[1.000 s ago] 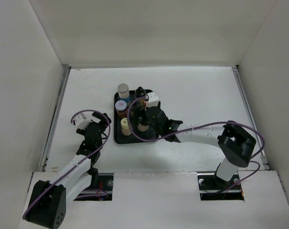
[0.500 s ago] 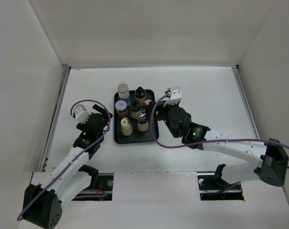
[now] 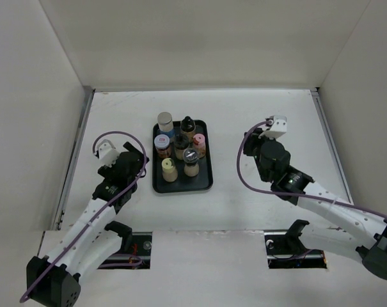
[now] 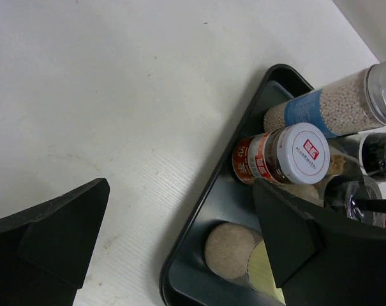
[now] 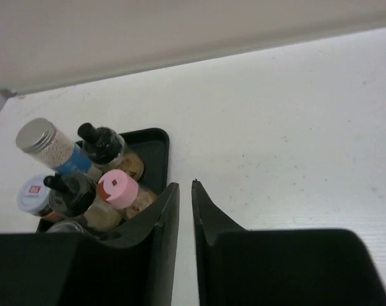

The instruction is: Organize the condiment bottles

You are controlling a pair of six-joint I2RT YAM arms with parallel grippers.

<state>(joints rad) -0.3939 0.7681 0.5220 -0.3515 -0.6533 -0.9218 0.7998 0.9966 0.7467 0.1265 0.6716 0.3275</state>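
Observation:
The condiment bottles stand together in a black tray [image 3: 206, 185]. They include a silver-capped one [image 3: 164, 119], a black-topped one [image 3: 188, 124], a pink-capped one [image 3: 199, 141], a cream-capped one [image 3: 169, 167] and a white-lidded jar [image 3: 162, 141]. My left gripper [image 3: 136, 160] is open just left of the tray. In its wrist view the left gripper [image 4: 180, 191] frames the tray rim [image 4: 199, 223], the cream bottle [image 4: 234, 252] and the jar [image 4: 288, 153]. My right gripper [image 3: 258, 142] is shut and empty, well right of the tray. The right gripper [image 5: 185, 185] looks towards the pink cap [image 5: 118, 189].
White walls enclose the white table on the left, back and right. A metal rail [image 3: 78, 147] runs along the left edge. Purple cables loop over both arms. Bare table [image 5: 295, 146] lies between the tray and my right gripper.
My right gripper has left the tray, swung away to the right and shut empty. My left arm has drawn slightly back to the left. The bottles stay standing in the tray.

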